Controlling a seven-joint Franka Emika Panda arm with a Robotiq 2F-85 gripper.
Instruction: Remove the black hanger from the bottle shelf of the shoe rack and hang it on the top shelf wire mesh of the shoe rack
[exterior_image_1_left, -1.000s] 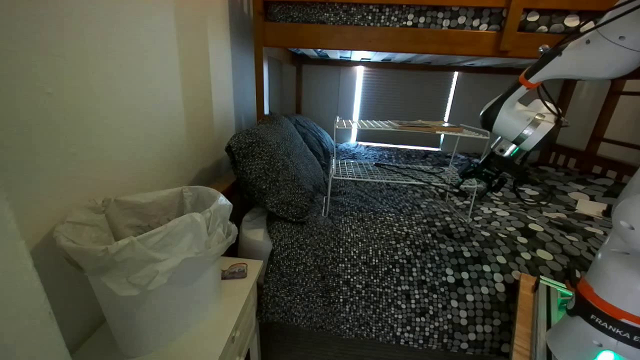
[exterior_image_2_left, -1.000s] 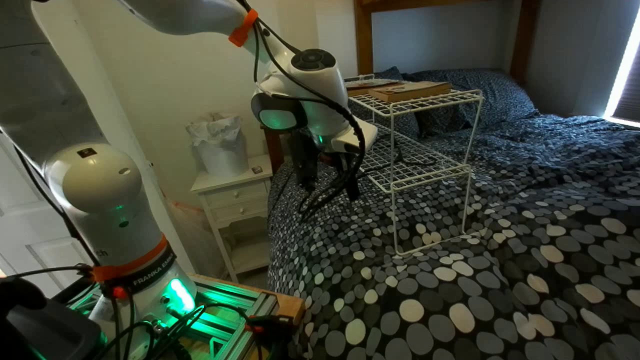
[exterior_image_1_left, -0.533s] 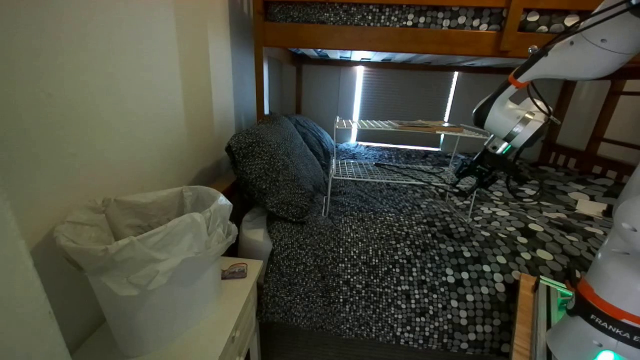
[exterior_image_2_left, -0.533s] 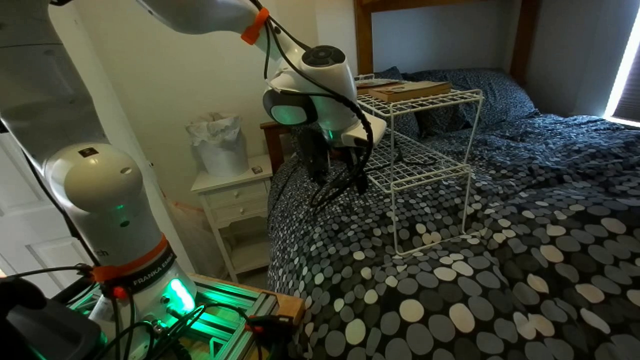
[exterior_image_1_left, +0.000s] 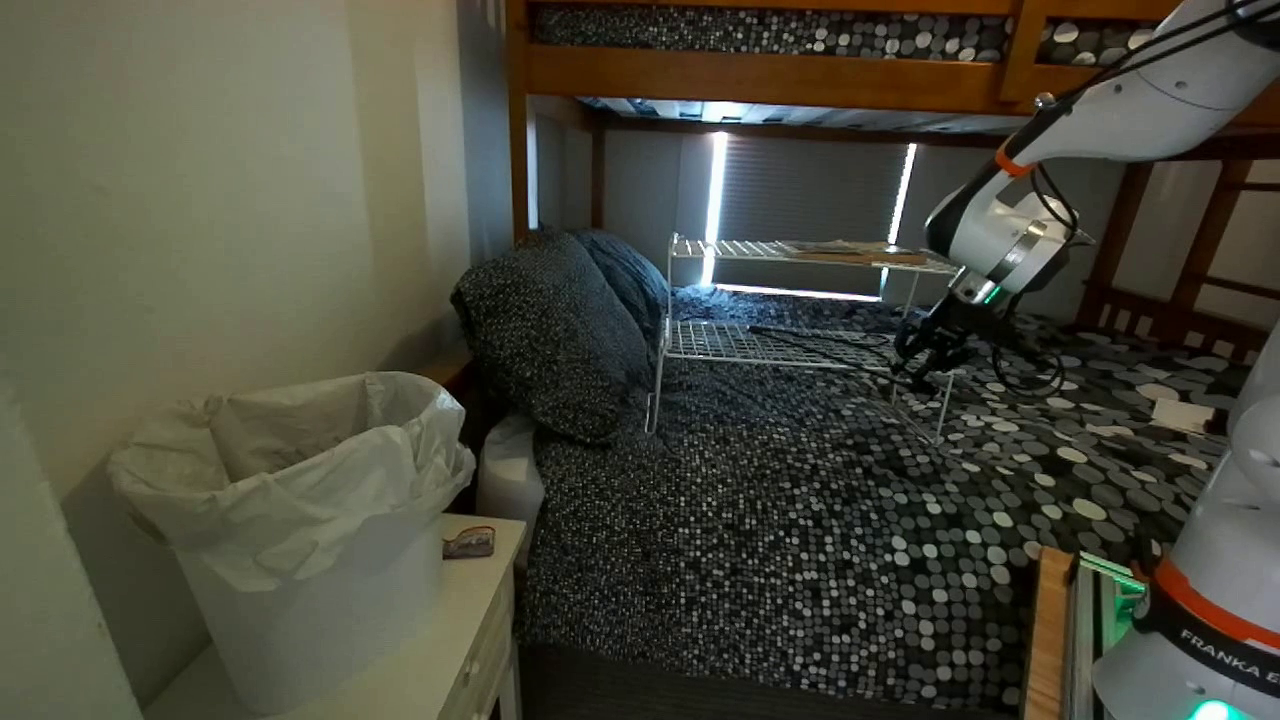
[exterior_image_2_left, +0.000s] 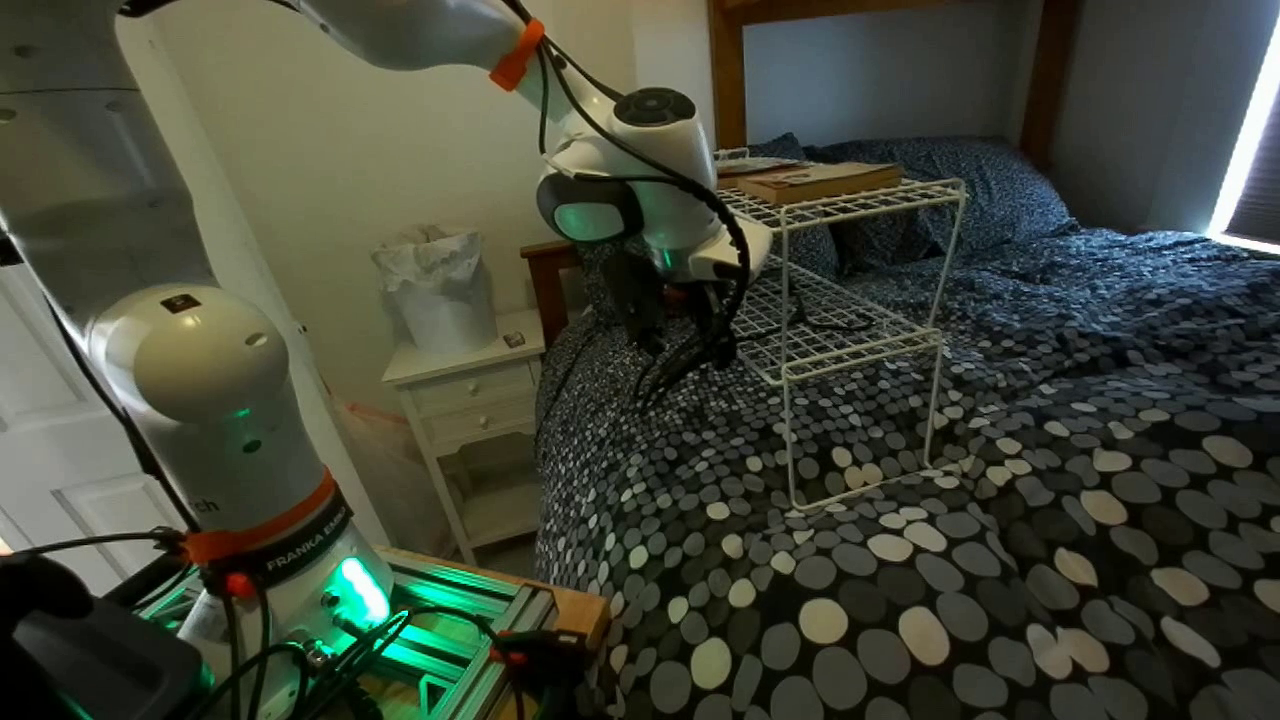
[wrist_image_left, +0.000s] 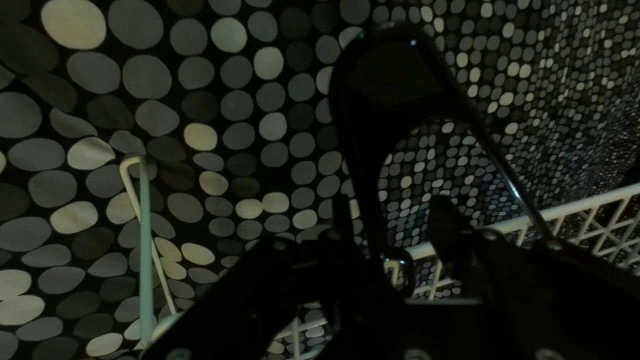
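Note:
The black hanger (exterior_image_1_left: 772, 332) lies across the bottom shelf (exterior_image_1_left: 700, 343) of the white wire shoe rack (exterior_image_2_left: 787, 440), its near end running into my gripper (exterior_image_1_left: 915, 365). In the wrist view the dark hanger (wrist_image_left: 392, 70) passes between the fingers of my gripper (wrist_image_left: 393, 215). One of its bars runs close to the left finger (wrist_image_left: 343, 212), and a gap shows between that bar and the right finger (wrist_image_left: 446, 220). The jaws stand partly apart; contact is too dark to tell. Above is the top shelf wire mesh (exterior_image_2_left: 865, 207).
Books (exterior_image_2_left: 820, 183) lie on the top shelf, close to my wrist. A rack leg (wrist_image_left: 145, 250) stands near the gripper in the wrist view. The upper bunk's wooden rail (exterior_image_1_left: 770, 78) runs overhead. A pillow (exterior_image_1_left: 560, 340) sits at the rack's far end.
My gripper has moved toward the rack and the hanger's near end, staying level. Its fingers look closer together than a second ago. The hanger and rack look unmoved.

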